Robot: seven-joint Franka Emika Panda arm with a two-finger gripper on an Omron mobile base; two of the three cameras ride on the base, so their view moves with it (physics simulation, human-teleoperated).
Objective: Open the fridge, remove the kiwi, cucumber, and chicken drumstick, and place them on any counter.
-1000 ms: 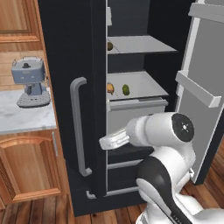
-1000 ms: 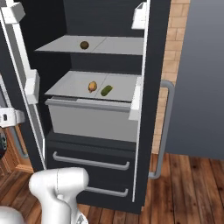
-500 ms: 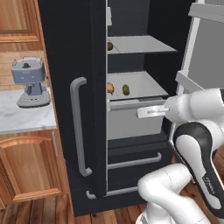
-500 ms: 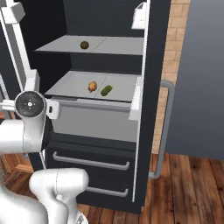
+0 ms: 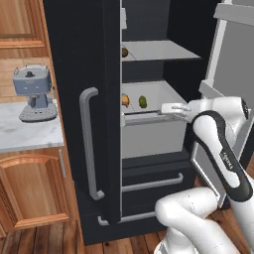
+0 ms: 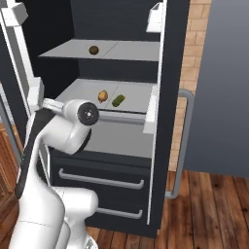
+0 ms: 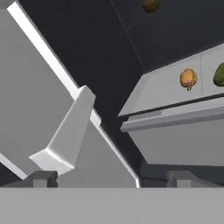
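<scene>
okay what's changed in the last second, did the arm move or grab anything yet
The arm swung up from low in front of the fridge to the level of the lower shelf, and the gripper now points in at it, open and empty. Nothing was taken. The kiwi, chicken drumstick and cucumber lie where they were, the right door open as before.

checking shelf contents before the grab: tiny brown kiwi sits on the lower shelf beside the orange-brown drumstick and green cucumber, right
Not quite. The tiny dark brown kiwi sits alone on the upper shelf, as the right base view shows. The orange-brown chicken drumstick and the yellowish-green oval cucumber do lie side by side on the lower shelf.
</scene>
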